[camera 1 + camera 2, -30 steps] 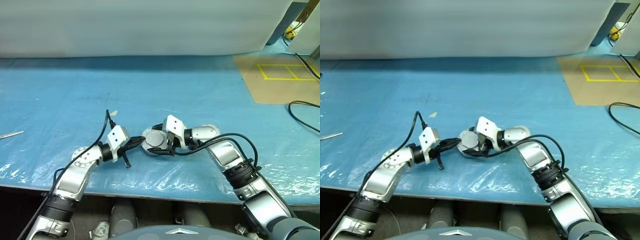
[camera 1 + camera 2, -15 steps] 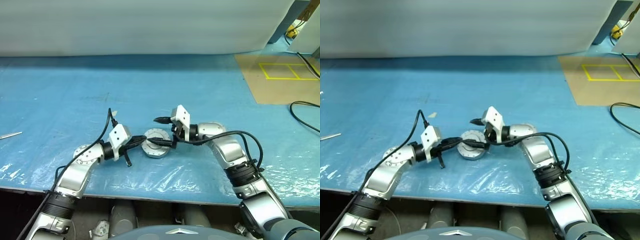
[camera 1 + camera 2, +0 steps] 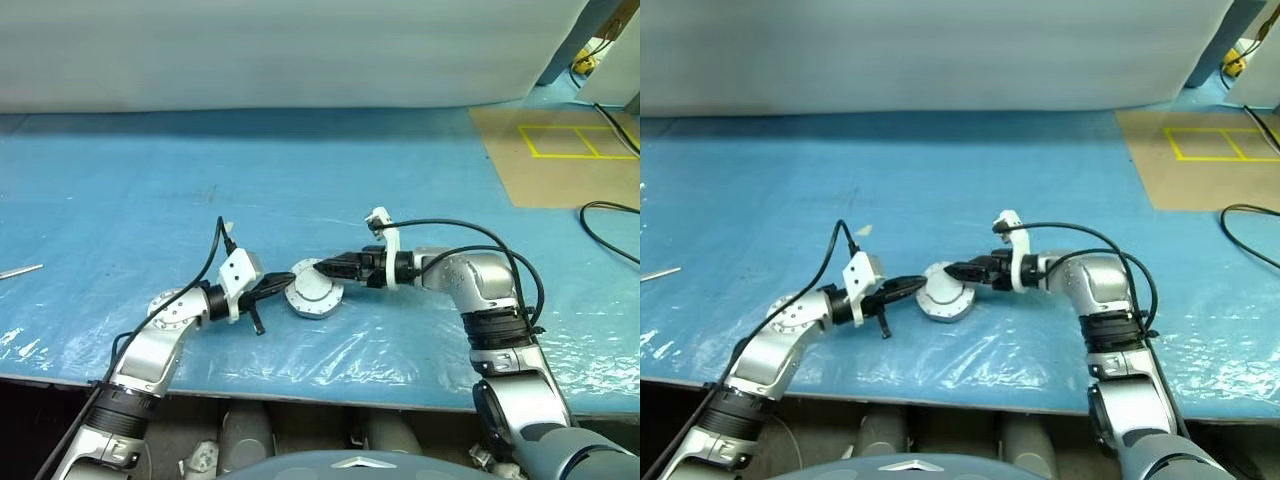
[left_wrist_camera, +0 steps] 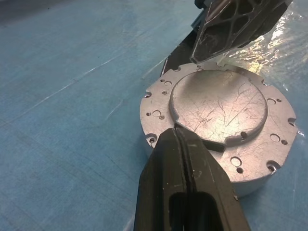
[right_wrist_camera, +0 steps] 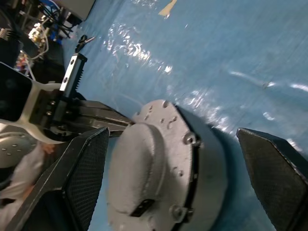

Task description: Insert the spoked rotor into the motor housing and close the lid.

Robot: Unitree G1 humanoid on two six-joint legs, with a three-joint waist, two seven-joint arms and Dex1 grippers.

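The lid (image 4: 219, 125) looks a stiff, heavy, slick metal disc, best gripped across its rim; left gripper (image 4: 179, 139) pinched together at its edge, right gripper (image 3: 322, 268) spread apart

Both arms reach inward so the 2 hands face each other low over the bench. The left hand (image 3: 283, 284) points forward and to the right, its 2 black fingers (image 4: 185, 192) pressed together with no gap. The right hand (image 3: 328, 268) points to the left, angled slightly downward, its forearm bent across from the elbow; its 2 fingers (image 5: 84, 180) stand wide apart.
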